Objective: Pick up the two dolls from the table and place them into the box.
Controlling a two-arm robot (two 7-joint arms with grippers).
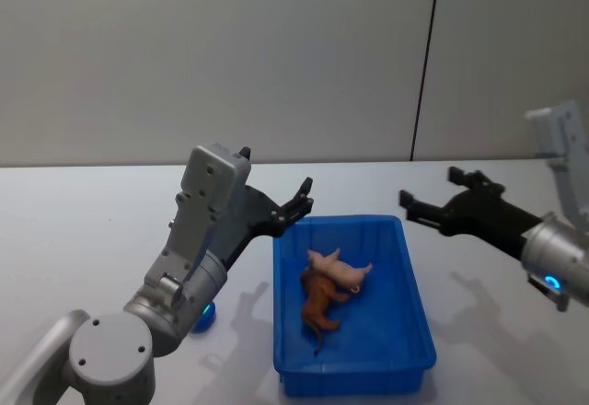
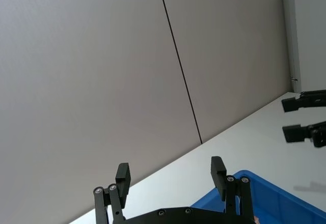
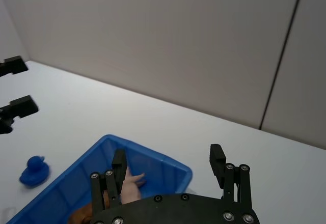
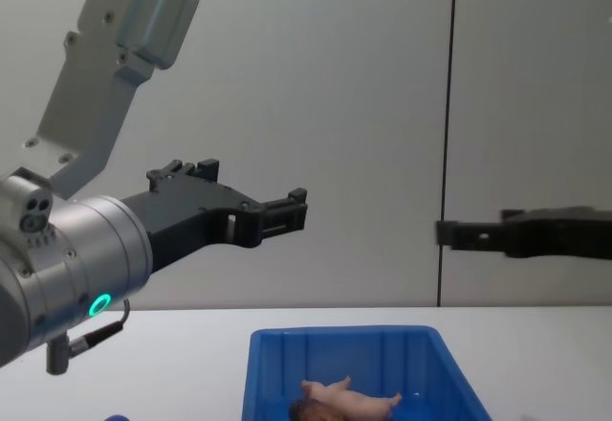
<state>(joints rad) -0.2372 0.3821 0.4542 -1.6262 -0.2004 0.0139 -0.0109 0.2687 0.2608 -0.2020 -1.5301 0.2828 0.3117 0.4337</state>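
The blue box [image 1: 279, 313] sits mid-table. Both dolls lie inside it: the pale pink one [image 1: 339, 271] rests against the reddish-brown one [image 1: 319, 306]. They also show in the chest view, pink [image 4: 356, 401] and brown [image 4: 306, 411], inside the box [image 4: 344, 346]. My left gripper [image 1: 302, 200] hovers open over the box's far left corner, holding nothing. My right gripper [image 1: 429, 190] hangs open in the air just right of the box, also with nothing in it. Through the right wrist view, between its open fingers, I see the box rim [image 3: 153, 154] and the pink doll [image 3: 130, 185].
A small blue toy duck [image 1: 205, 316] stands on the table left of the box, partly behind my left arm; it also shows in the right wrist view [image 3: 34, 170]. White tabletop spreads around the box, with a grey wall behind.
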